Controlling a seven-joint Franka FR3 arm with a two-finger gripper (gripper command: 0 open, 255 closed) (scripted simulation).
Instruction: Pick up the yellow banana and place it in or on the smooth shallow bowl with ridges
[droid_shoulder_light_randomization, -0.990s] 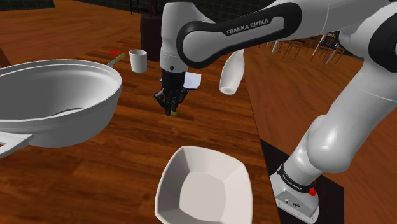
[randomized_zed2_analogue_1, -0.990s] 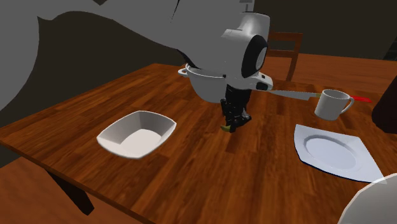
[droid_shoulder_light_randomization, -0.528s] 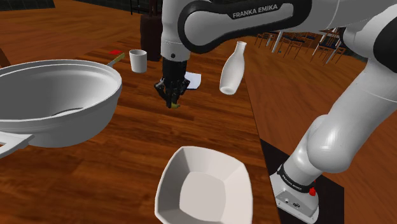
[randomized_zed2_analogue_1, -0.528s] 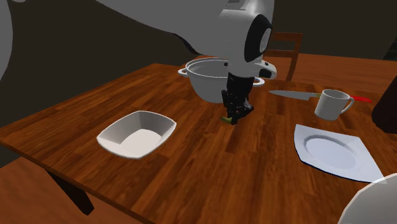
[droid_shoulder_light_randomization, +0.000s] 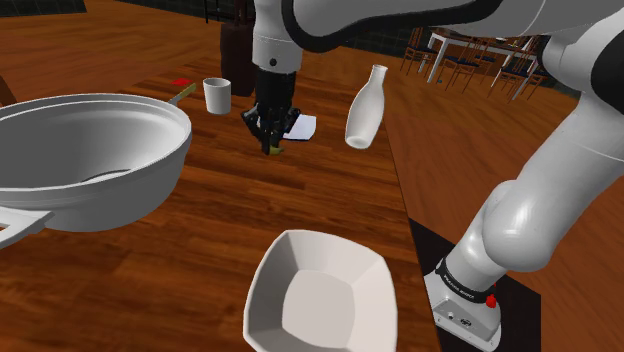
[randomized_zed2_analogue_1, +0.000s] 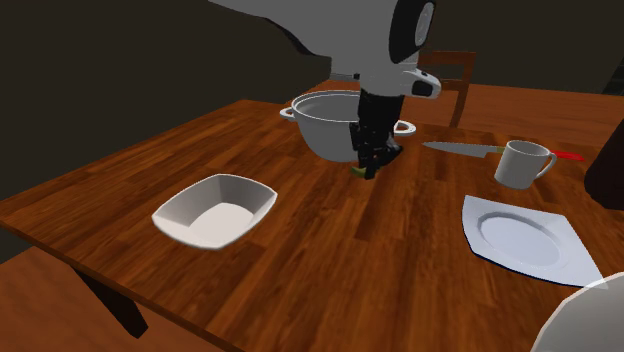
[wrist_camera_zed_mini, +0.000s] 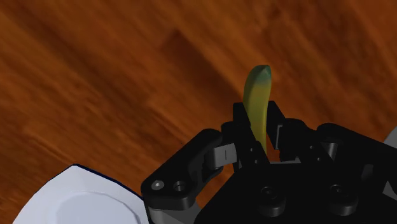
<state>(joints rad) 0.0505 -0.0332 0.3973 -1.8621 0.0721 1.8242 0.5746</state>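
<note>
My black gripper (droid_shoulder_light_randomization: 270, 138) hangs above the wooden table (droid_shoulder_light_randomization: 200, 250), shut on a yellow-green banana (droid_shoulder_light_randomization: 271, 150) whose tip pokes out below the fingers. From the second exterior view the gripper (randomized_zed2_analogue_1: 369, 163) and banana (randomized_zed2_analogue_1: 358, 173) hover just in front of the big pot. In the wrist view the banana (wrist_camera_zed_mini: 257, 102) stands clasped between the two fingers (wrist_camera_zed_mini: 240, 124), clear of the wood. The white shallow squarish bowl (droid_shoulder_light_randomization: 318, 295) sits near the stand, well short of the gripper; it lies toward the second exterior view's left (randomized_zed2_analogue_1: 215, 210).
A large white pot (droid_shoulder_light_randomization: 90, 160) takes up the shoulder view's left. Around the gripper stand a white cup (droid_shoulder_light_randomization: 217, 95), a white plate (randomized_zed2_analogue_1: 525, 240), a white bottle (droid_shoulder_light_randomization: 366, 105) and a knife (randomized_zed2_analogue_1: 460, 149). Bare wood lies under the hand.
The gripper has risen with the banana. The bowl and the other things have not moved.
</note>
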